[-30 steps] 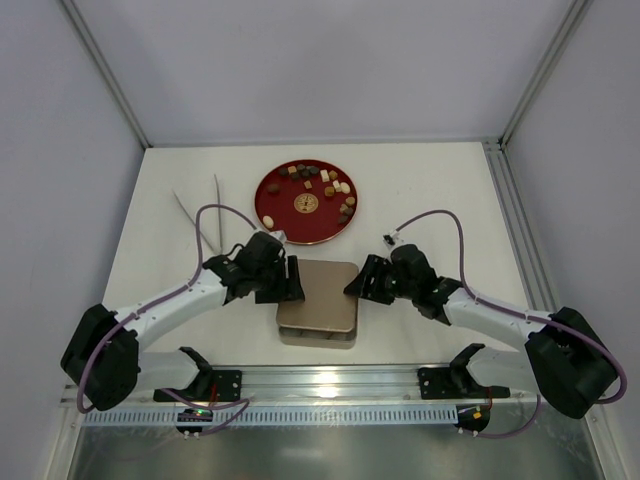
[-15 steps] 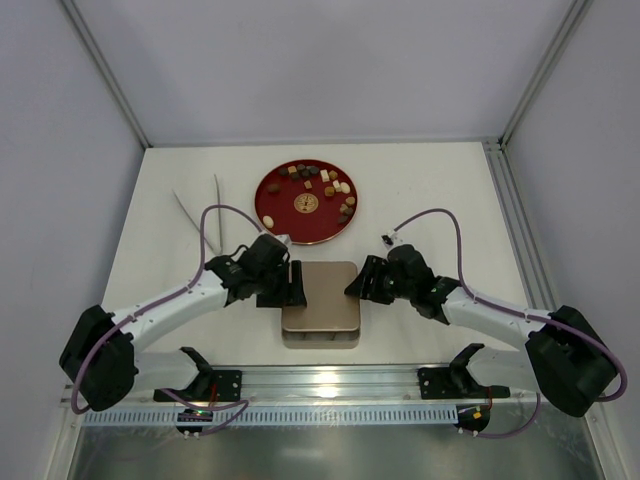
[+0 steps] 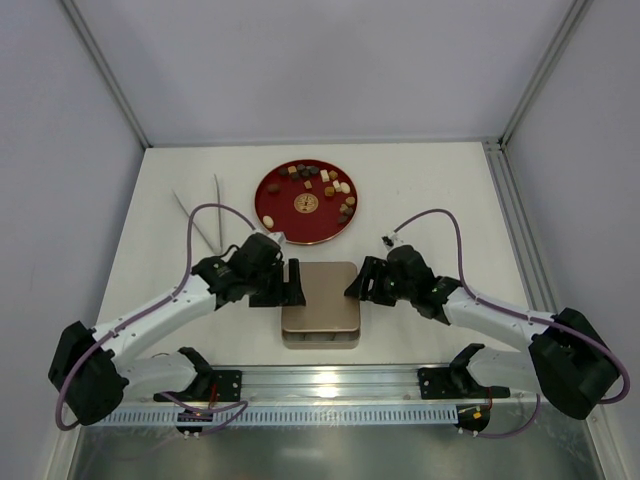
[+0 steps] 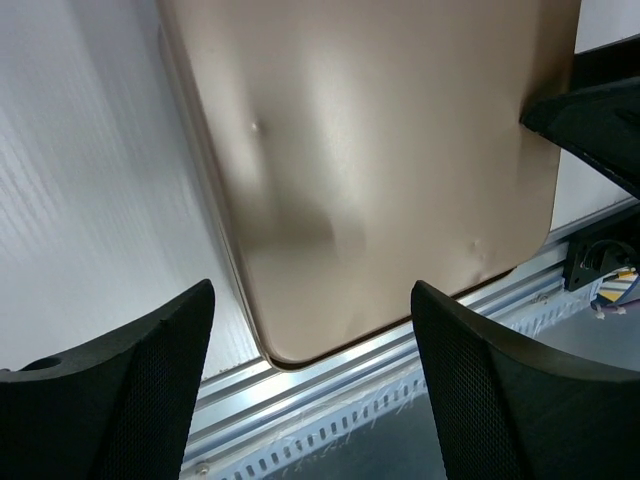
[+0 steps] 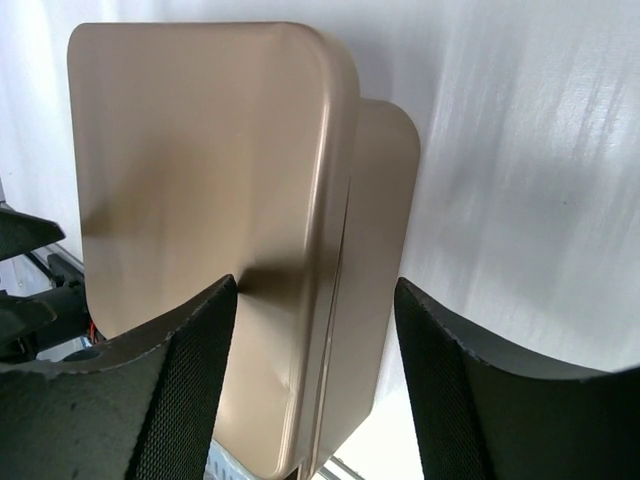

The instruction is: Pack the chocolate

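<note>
The chocolate (image 3: 328, 183) lies as many tiny brown, tan and cream pieces on a red plate (image 3: 300, 228) at the back middle. A gold tin box (image 3: 320, 300) sits near the front rail, its lid (image 5: 200, 170) shifted a little off the base (image 5: 388, 230). My left gripper (image 3: 291, 283) is open at the box's left edge; in the left wrist view (image 4: 310, 385) its fingers stand over the lid's (image 4: 380, 170) near corner. My right gripper (image 3: 357, 283) is open at the right edge, and in the right wrist view (image 5: 315, 395) it straddles the lid's rim.
A pair of thin metal tongs (image 3: 200, 215) lies left of the plate. The front aluminium rail (image 3: 330, 378) runs just in front of the box. White walls enclose the table on three sides. My right gripper's finger (image 4: 590, 130) shows in the left wrist view.
The lid has moved from a skewed, tilted position to lie squarer over the base. My left arm has drawn back a little to the left. The right gripper has barely moved.
</note>
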`<state>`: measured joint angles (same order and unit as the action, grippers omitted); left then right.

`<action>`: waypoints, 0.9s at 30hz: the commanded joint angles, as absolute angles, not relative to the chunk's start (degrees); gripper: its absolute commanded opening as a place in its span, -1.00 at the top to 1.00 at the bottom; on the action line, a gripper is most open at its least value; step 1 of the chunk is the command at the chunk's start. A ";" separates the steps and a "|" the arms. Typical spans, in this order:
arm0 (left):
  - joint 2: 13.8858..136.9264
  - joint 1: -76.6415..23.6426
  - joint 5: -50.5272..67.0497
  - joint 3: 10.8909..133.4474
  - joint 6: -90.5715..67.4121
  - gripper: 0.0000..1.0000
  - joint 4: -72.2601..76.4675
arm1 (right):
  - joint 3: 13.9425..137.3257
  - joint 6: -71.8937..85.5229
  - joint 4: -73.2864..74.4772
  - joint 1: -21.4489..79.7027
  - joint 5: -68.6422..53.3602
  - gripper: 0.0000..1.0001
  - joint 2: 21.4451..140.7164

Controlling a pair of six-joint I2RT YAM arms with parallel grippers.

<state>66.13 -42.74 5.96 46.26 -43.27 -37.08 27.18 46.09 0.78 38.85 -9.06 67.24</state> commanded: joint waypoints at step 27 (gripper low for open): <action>54.93 -65.89 -3.85 40.78 -63.79 0.71 -39.82 | 65.99 18.12 22.67 31.03 -6.86 -0.36 89.62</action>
